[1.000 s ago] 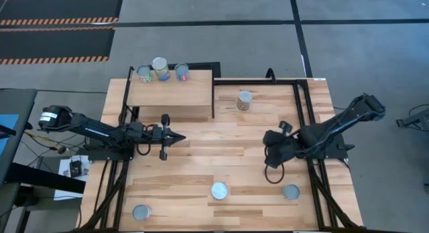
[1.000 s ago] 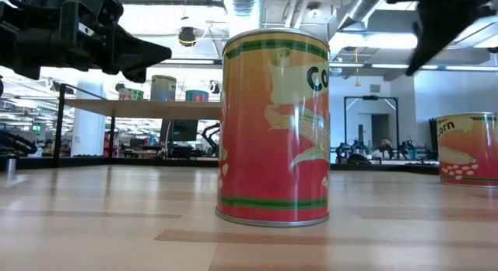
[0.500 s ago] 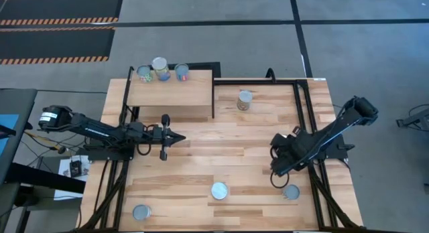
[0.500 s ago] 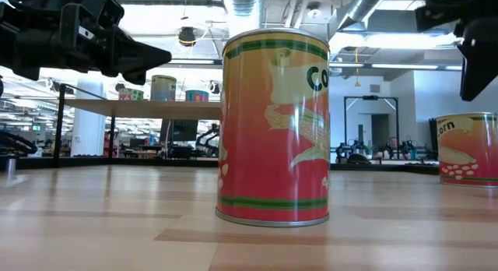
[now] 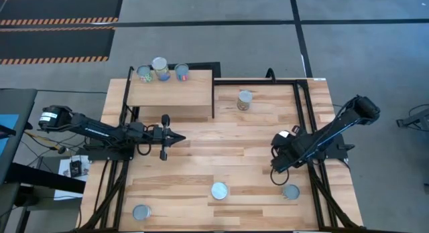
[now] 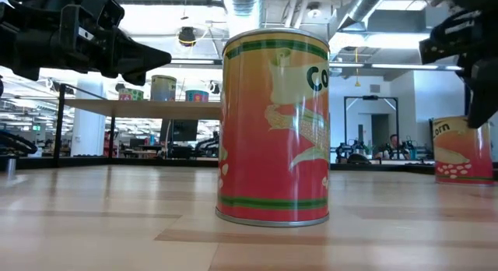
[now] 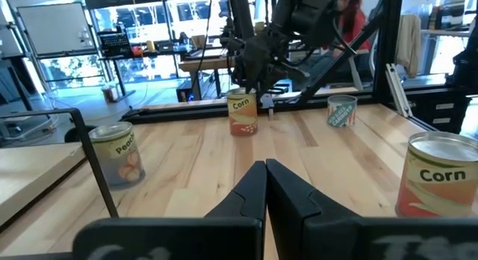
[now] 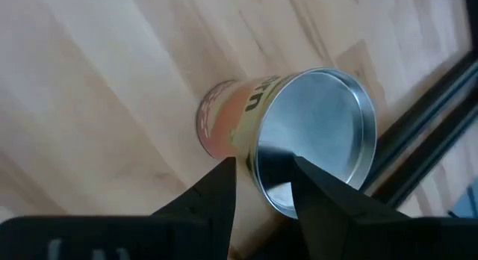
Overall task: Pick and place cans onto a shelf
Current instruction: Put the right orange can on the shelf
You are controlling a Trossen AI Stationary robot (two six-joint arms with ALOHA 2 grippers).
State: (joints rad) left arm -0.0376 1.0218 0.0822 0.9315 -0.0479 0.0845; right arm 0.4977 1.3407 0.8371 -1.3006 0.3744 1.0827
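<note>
Three cans (image 5: 160,69) stand on the far edge of the pale wood shelf (image 5: 171,94). More cans stand upright on the table: one at the far middle (image 5: 244,100), one at the near middle (image 5: 219,191), one at the near left (image 5: 141,212) and an orange corn can at the near right (image 5: 291,191). My right gripper (image 5: 275,175) is open just above that corn can (image 8: 299,140), its fingers over the rim of the silver top. My left gripper (image 5: 179,138) is shut and empty, in front of the shelf.
Black frame rails (image 5: 305,112) run along the table's right side close to the corn can, and more run along the left. The low view has the near-middle corn can (image 6: 275,127) close in front. Bare planks lie between the arms.
My right gripper has gone toward the table's near edge and down, ending over the near-right corn can. That can has shifted slightly; the others have not moved.
</note>
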